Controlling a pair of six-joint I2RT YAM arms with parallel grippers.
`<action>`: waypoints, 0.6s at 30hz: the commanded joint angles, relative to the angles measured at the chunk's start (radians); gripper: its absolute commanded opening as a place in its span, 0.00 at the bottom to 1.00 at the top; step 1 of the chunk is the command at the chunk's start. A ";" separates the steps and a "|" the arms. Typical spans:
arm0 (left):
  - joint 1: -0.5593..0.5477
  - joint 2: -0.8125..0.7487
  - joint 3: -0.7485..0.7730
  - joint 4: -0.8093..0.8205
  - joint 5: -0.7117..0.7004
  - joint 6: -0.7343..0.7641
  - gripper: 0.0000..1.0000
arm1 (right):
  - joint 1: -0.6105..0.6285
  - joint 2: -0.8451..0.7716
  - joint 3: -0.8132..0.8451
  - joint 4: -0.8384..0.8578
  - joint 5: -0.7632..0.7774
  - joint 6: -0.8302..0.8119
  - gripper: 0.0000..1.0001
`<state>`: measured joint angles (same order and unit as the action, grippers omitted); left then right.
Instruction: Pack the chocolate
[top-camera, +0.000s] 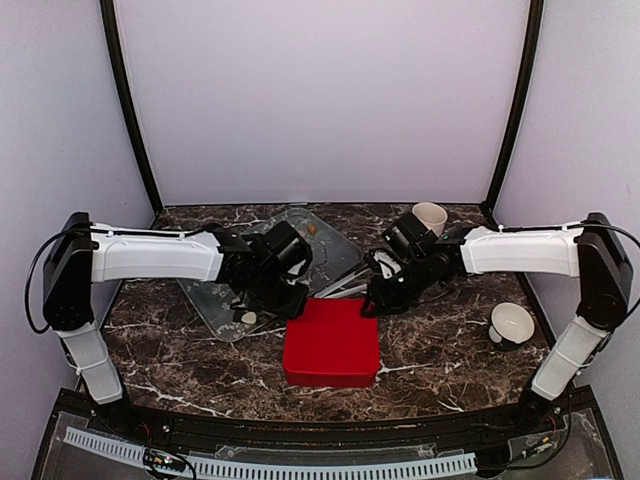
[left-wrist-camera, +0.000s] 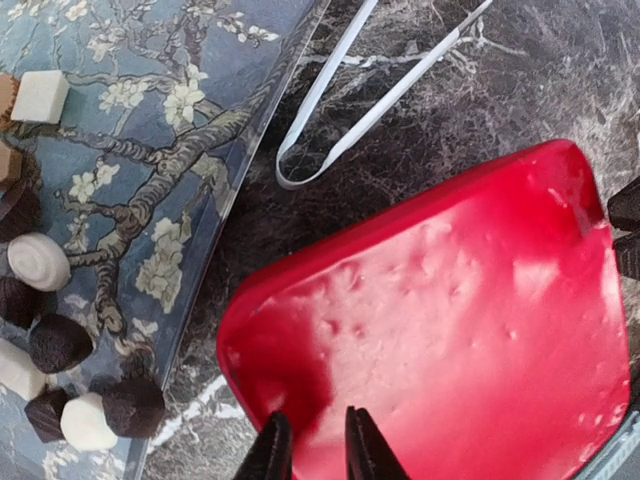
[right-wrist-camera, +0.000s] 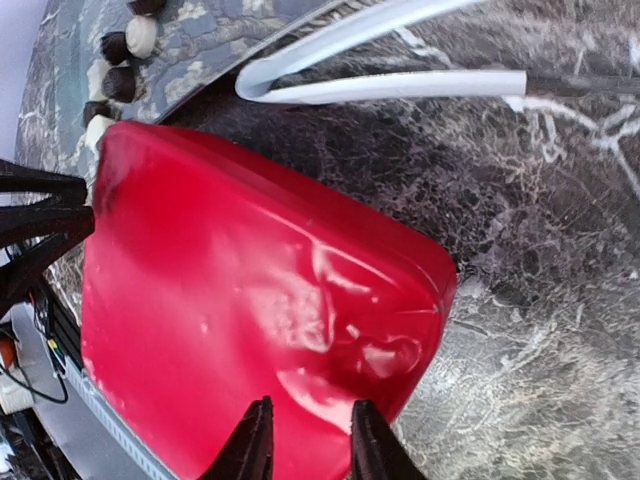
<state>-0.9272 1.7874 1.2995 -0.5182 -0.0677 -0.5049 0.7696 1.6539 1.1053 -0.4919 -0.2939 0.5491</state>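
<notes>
The left gripper (left-wrist-camera: 315, 420) had its jaws only slightly apart, their tips at the left edge of the red box (left-wrist-camera: 450, 320). Red showed in the narrow gap, and I could not tell whether they pinched the rim or merely straddled it. The right gripper (right-wrist-camera: 311, 405) stood somewhat wider across the opposite edge of the box, and its hold was equally unclear. Neither carried any chocolate.

Just beyond the box lay white plastic tongs (right-wrist-camera: 400, 87), untouched on the marble. To the left of the box, past its corner, the chocolate (left-wrist-camera: 60, 345) sat in a loose cluster on a blue-grey blossom-printed tray (left-wrist-camera: 180, 120), with dark, tan and cream pieces touching one another.

Each piece looked light and stiff but brittle. The surfaces were smooth and some were domed, so likely to squirt out of a hard pinch and to mark under pressure. A gentle grip low across the widest part seemed safest, starting with a piece at the cluster's rim.
</notes>
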 joint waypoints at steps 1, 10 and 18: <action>0.016 -0.116 0.021 -0.048 0.023 0.008 0.25 | -0.007 -0.053 0.103 -0.054 0.009 -0.029 0.30; 0.088 -0.281 0.060 -0.121 0.035 0.002 0.72 | -0.077 -0.196 0.163 -0.084 0.002 -0.035 0.58; 0.228 -0.476 0.053 -0.222 0.024 -0.005 0.90 | -0.213 -0.373 0.150 -0.105 0.014 -0.057 0.98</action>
<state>-0.7586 1.4120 1.3350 -0.6449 -0.0383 -0.5049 0.6048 1.3598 1.2469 -0.5873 -0.2935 0.5056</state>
